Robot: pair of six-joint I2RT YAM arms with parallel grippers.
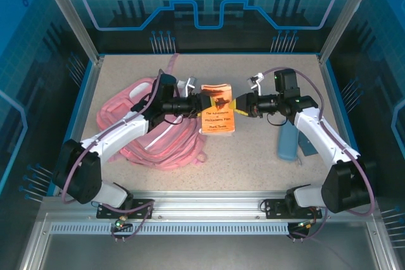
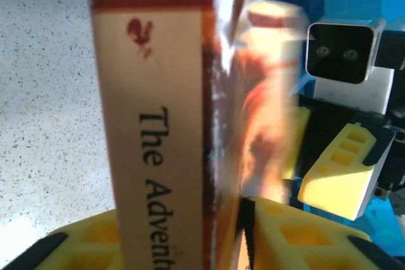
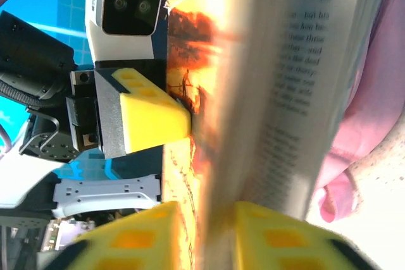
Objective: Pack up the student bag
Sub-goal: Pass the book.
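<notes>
An orange paperback book (image 1: 218, 109) hangs above the table between my two grippers. My left gripper (image 1: 201, 102) is shut on its spine side; in the left wrist view the cream spine (image 2: 152, 124) fills the gap between the yellow fingers (image 2: 304, 238). My right gripper (image 1: 235, 107) is at the opposite edge. In the right wrist view its fingers (image 3: 291, 238) stand parted around the blurred cover and pages (image 3: 221, 124). The pink student bag (image 1: 158, 147) lies crumpled on the table under my left arm, and its fabric (image 3: 380, 93) shows behind the pages.
A blue oblong case (image 1: 288, 140) lies on the speckled table (image 1: 253, 169) under my right forearm. Metal posts and blue walls enclose the table on three sides.
</notes>
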